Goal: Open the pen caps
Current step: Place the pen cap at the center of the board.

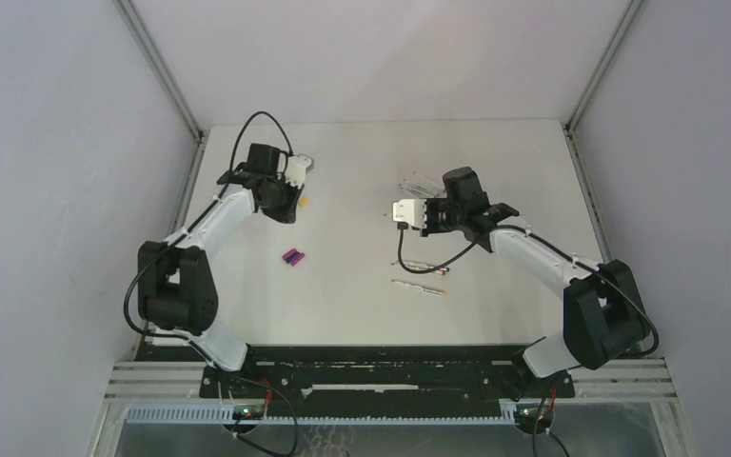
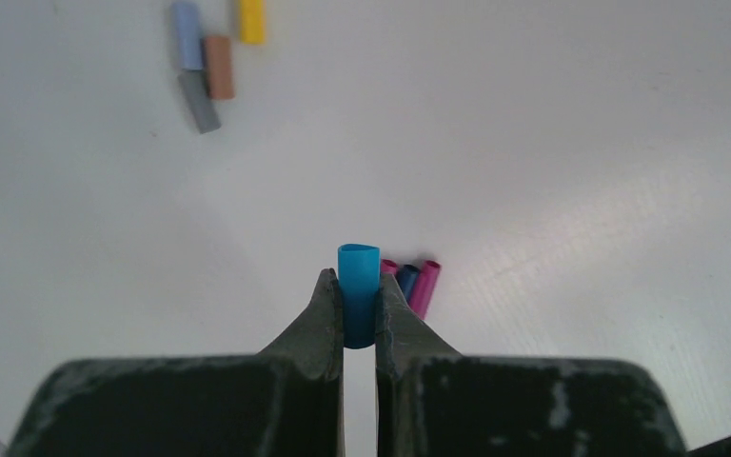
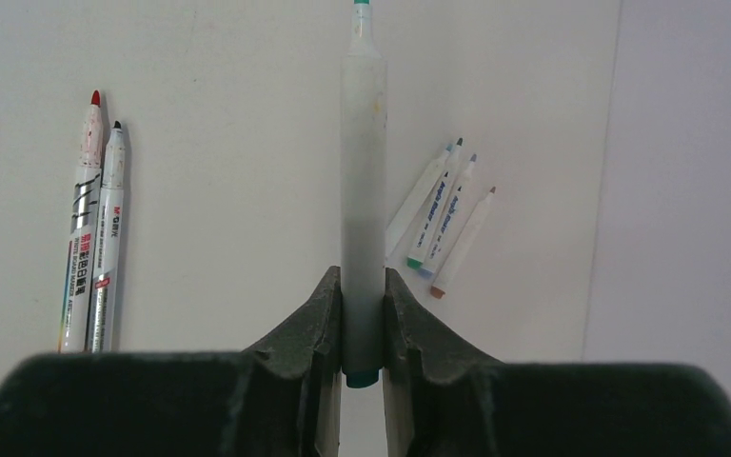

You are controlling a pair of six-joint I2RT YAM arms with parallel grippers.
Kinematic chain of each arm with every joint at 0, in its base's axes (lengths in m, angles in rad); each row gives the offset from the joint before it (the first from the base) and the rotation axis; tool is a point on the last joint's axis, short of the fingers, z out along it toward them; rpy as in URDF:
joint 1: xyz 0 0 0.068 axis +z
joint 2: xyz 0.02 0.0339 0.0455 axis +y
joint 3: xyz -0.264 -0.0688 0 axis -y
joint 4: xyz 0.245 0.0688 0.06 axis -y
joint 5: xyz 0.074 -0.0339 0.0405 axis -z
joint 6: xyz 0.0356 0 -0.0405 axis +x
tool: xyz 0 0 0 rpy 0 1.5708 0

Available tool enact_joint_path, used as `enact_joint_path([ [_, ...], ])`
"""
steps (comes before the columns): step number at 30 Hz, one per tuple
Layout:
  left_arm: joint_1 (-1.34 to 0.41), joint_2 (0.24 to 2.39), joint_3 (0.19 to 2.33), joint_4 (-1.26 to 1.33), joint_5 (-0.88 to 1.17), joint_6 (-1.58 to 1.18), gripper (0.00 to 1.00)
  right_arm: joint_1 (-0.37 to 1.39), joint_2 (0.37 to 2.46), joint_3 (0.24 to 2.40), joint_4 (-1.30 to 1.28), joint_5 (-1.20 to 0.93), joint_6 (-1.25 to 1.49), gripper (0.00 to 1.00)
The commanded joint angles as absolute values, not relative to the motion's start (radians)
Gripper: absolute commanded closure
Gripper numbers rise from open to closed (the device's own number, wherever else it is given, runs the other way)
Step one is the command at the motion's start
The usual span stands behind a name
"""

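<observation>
In the left wrist view my left gripper [image 2: 354, 286] is shut on a bright blue pen cap [image 2: 358, 271], held upright above the table. Just beyond it lie two magenta caps and a dark blue cap [image 2: 407, 279]. Light blue, brown, grey and yellow caps [image 2: 218, 67] lie farther off. In the right wrist view my right gripper [image 3: 363, 286] is shut on a white pen barrel [image 3: 363, 181] with its teal tip bared. From above, the left gripper [image 1: 284, 203] is at the back left and the right gripper [image 1: 430, 219] at centre right.
Three uncapped pens [image 3: 95, 228] lie left of the held pen, and several more [image 3: 443, 214] lie to its right near the table's edge. From above, magenta caps [image 1: 293, 257] lie mid-table and three pens [image 1: 421, 278] lie in front of the right gripper.
</observation>
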State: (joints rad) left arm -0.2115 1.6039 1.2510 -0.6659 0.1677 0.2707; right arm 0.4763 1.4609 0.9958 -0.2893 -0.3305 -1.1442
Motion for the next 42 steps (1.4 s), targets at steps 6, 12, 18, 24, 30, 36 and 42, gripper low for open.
enact_joint_path([
  [6,-0.097,1.732,1.398,-0.642,0.096,0.245,1.00,0.458,1.442,1.033,-0.284,-0.378,-1.113,1.00],
  [12,-0.063,1.862,1.510,-0.682,0.106,0.249,1.00,0.456,1.442,1.037,-0.290,-0.382,-1.107,1.00],
  [18,-0.051,1.953,1.585,-0.694,0.100,0.227,1.00,0.450,1.442,1.037,-0.292,-0.392,-1.106,1.00],
  [24,-0.046,2.045,1.655,-0.701,0.062,0.214,1.00,0.445,1.441,1.037,-0.293,-0.400,-1.103,1.00],
  [30,-0.046,2.114,1.705,-0.711,0.039,0.198,1.00,0.441,1.440,1.038,-0.295,-0.405,-1.101,1.00],
  [36,-0.046,2.145,1.726,-0.714,0.032,0.187,0.99,0.441,1.442,1.037,-0.294,-0.409,-1.098,1.00],
  [42,-0.045,2.148,1.731,-0.723,0.048,0.186,0.95,0.439,1.439,1.038,-0.294,-0.411,-1.097,1.00],
])
